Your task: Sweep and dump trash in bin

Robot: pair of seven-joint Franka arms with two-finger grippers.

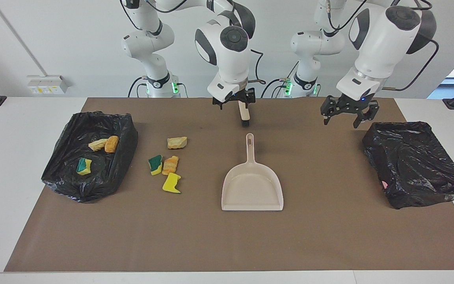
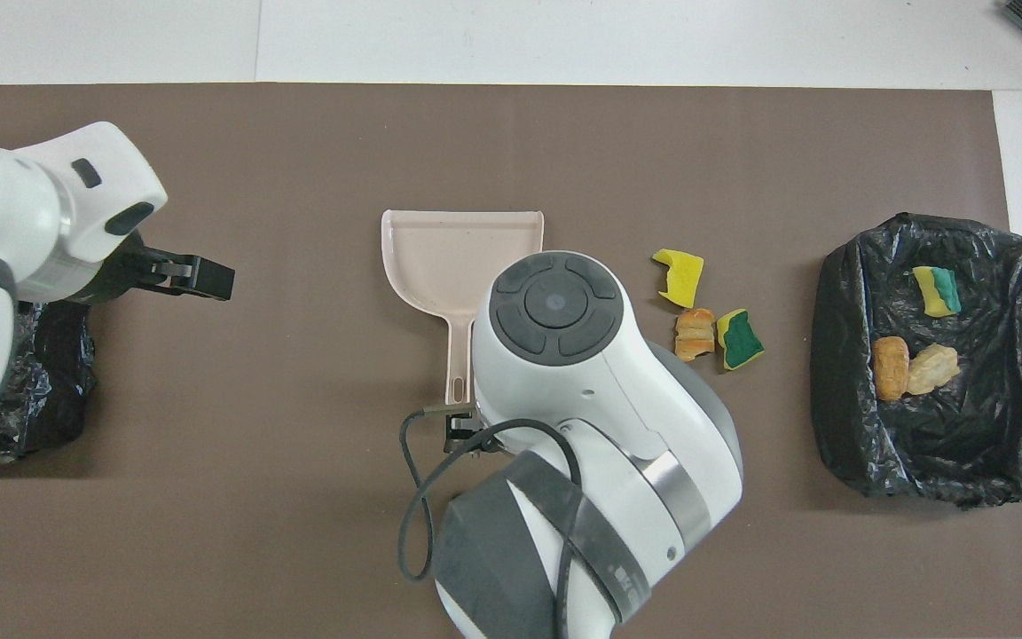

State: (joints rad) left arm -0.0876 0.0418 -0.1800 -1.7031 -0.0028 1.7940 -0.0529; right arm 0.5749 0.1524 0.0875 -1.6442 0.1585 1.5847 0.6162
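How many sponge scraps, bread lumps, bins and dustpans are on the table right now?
Sponge scraps: 3
Bread lumps: 4
Bins: 2
Dustpan: 1
Total: 10
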